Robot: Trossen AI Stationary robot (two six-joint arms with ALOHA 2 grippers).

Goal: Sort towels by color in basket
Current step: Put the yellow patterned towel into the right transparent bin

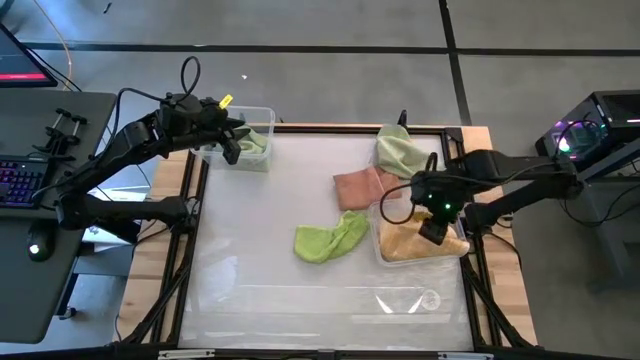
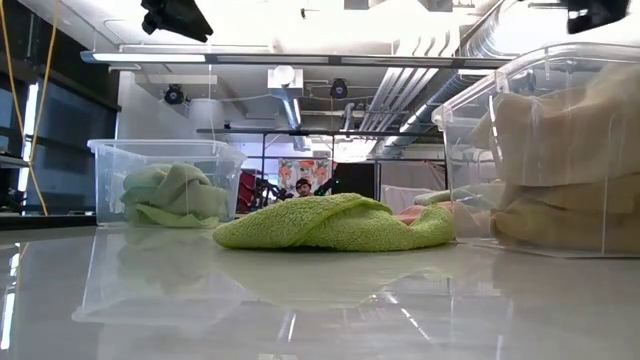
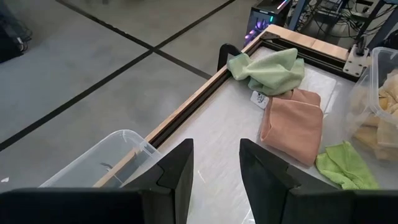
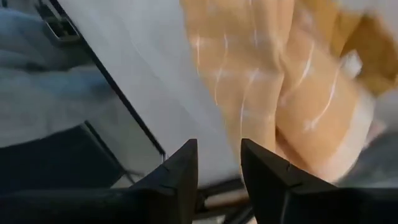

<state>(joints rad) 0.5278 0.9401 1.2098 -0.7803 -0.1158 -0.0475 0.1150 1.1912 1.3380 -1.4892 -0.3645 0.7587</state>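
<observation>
My left gripper [image 1: 232, 150] is open and empty, hovering at the rim of the clear left bin [image 1: 262, 116], which holds pale green towels [image 1: 252, 143]. My right gripper [image 1: 435, 232] is open and empty above the clear right bin [image 1: 378, 243], over its mustard yellow towels [image 4: 280, 81]. Three towels lie on the table: a lime green one [image 1: 330, 240] in the middle, a salmon pink one [image 1: 362, 185] beyond it, and a pale green one [image 1: 400, 150] at the far edge, partly over the frame. The left wrist view shows the pink towel [image 3: 292, 124] and the pale green towel [image 3: 267, 68].
The white table top is bounded by a wooden frame [image 1: 300, 128]. A small white tag [image 3: 259, 99] lies beside the pink towel. A desk with a keyboard [image 1: 25, 185] stands left of the table. Bare table surface [image 1: 300, 300] lies along the near side.
</observation>
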